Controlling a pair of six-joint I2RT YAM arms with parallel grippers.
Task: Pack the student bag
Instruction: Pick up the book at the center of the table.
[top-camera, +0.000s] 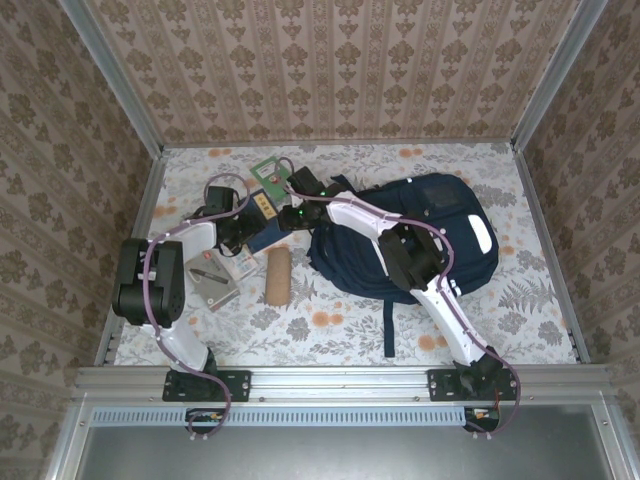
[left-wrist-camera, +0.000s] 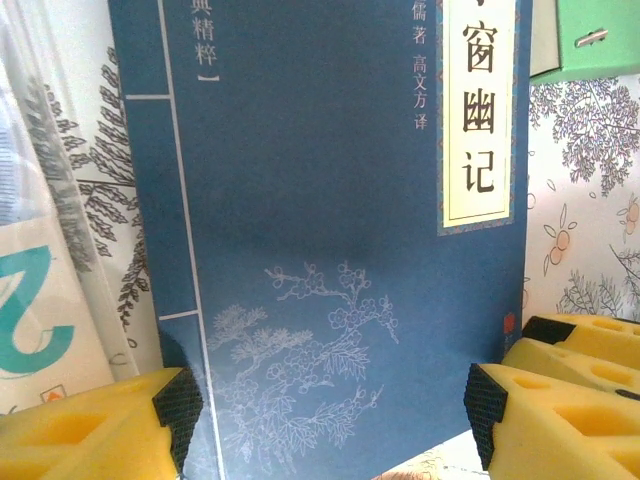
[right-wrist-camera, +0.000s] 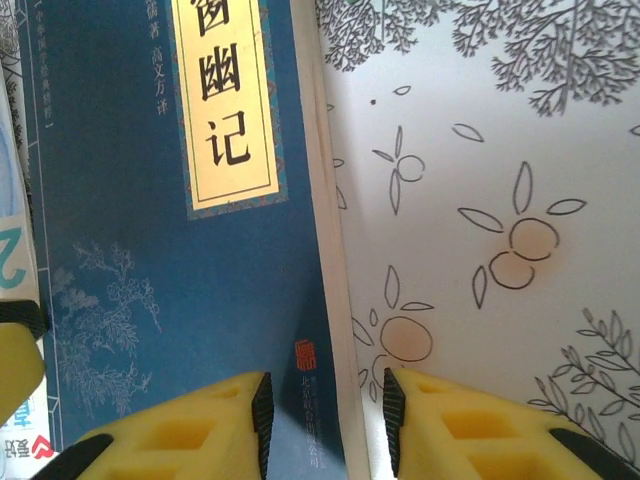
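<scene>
The student bag (top-camera: 450, 205) lies flat on the right half of the table (top-camera: 330, 330). It is a slumped navy fabric backpack with a pale patch on its front, and the right arm reaches across its left side. Just left of it both arms meet over a blue paperback book (left-wrist-camera: 320, 200). Its matte cover is printed with thin white blossom sprigs and a cream title panel of Chinese characters.

The left hand (left-wrist-camera: 325, 415) holds its yellow foam fingers (left-wrist-camera: 90, 430) wide apart, one at each long side of the book (whether they touch it I cannot tell). The right hand (right-wrist-camera: 327, 420) is narrowly parted, with the book's pale page edge showing in the gap.

Nearby lie a tan cork-like cylinder (top-camera: 277, 275) and a green clip folder (top-camera: 268, 172). The table's cloth is white with grey leaves and orange fruit. Brown damask wallpaper (top-camera: 330, 60) closes in three sides.
</scene>
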